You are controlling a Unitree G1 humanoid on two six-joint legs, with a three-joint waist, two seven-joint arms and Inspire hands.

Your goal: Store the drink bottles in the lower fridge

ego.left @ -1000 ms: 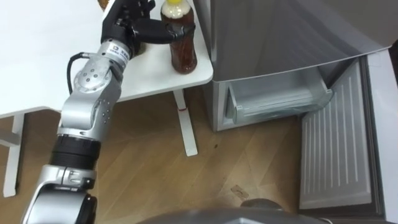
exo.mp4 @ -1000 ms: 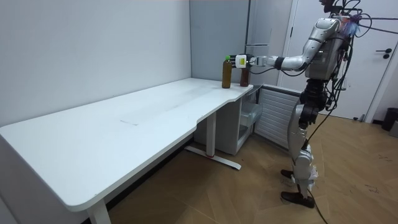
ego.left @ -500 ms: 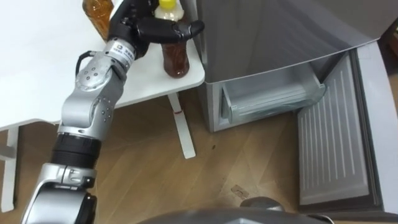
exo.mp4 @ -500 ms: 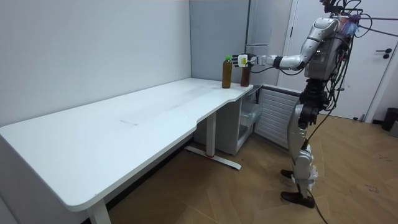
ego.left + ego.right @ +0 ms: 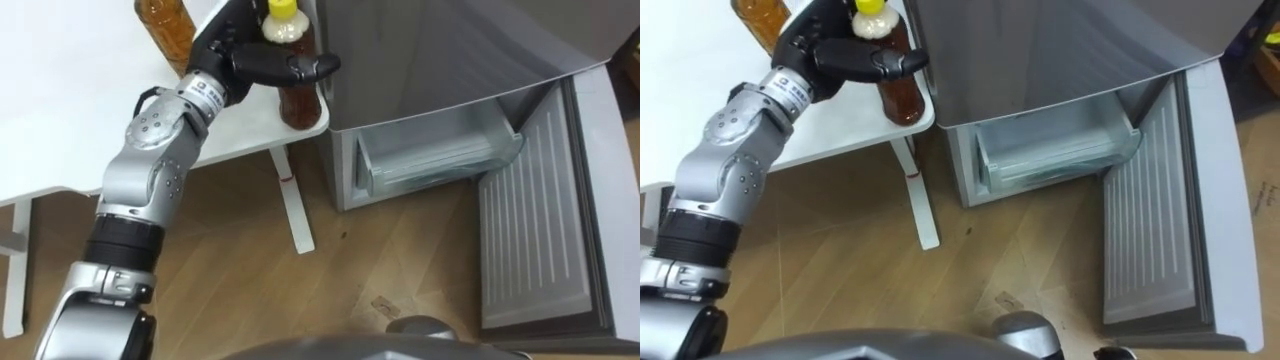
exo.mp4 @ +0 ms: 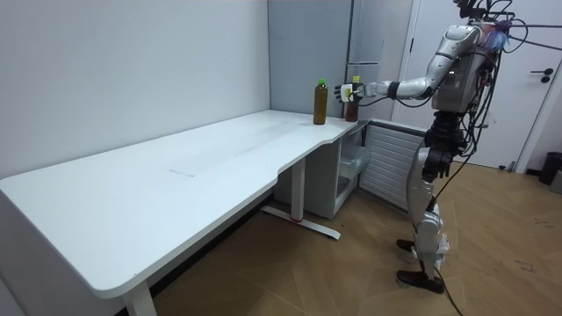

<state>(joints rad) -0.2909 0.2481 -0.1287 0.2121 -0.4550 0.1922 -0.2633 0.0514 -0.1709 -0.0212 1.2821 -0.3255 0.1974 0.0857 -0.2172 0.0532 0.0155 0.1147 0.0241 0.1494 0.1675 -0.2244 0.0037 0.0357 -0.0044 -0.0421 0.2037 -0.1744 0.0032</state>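
At table [image 5: 70, 110] corner, left hand [image 5: 245, 62] open round yellow-capped bottle [image 5: 298, 105] upper part.

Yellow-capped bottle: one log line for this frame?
left hand: open around yellow-capped bottle | position: table corner, not lifted | second bottle: standing on table | lower fridge door: open

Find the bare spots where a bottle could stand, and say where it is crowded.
The table is bare from the green-capped bottle to its far end. The lower drawer of the fridge, beside its open door, looks empty. Crowded: the table corner by the fridge, where the left hand is open around the yellow-capped bottle.
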